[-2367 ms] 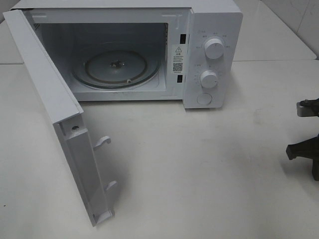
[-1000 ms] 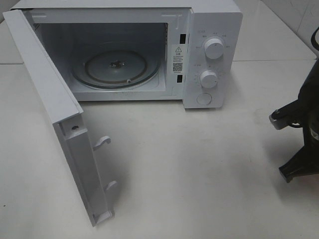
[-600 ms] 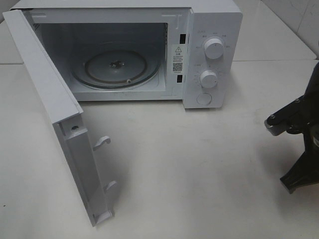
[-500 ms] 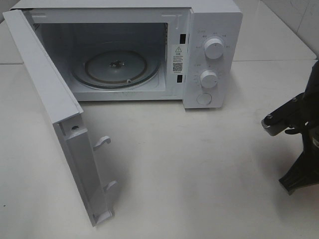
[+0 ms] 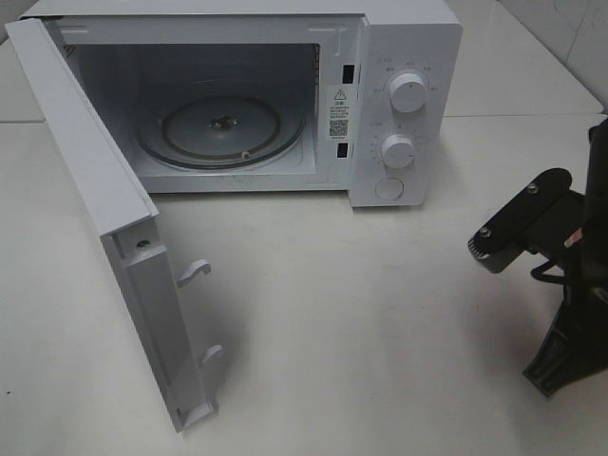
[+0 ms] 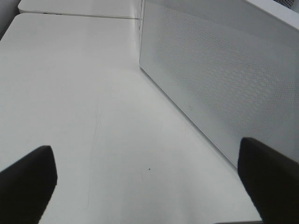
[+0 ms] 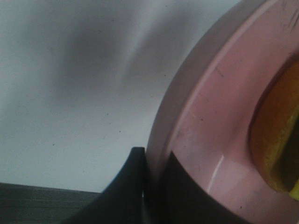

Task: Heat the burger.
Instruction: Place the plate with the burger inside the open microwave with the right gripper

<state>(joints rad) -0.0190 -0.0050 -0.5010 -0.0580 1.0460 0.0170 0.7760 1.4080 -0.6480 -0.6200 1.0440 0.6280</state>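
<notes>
The burger (image 7: 276, 140) shows only in the right wrist view, as a glossy yellow-brown bun edge on a pink plate (image 7: 210, 130). My right gripper (image 7: 154, 172) is shut on that plate's rim, with one dark finger under the rim and the other inside it. In the high view only part of the right arm (image 5: 532, 218) shows at the right edge, right of the microwave (image 5: 408, 57); plate and burger are out of that view. My left gripper (image 6: 147, 186) stands open over bare table, its fingertips (image 6: 28, 182) far apart with nothing between them.
The white microwave's door (image 5: 85, 190) hangs wide open to the left, its latch hooks (image 5: 195, 271) pointing right. The glass turntable (image 5: 223, 128) inside is bare. Two knobs (image 5: 408, 93) sit on the right panel. The door's perforated outer face (image 6: 224, 79) stands beside my left gripper.
The right arm has come further into the high view from the right edge, moving left toward the table's middle. The microwave and its door have not moved.
</notes>
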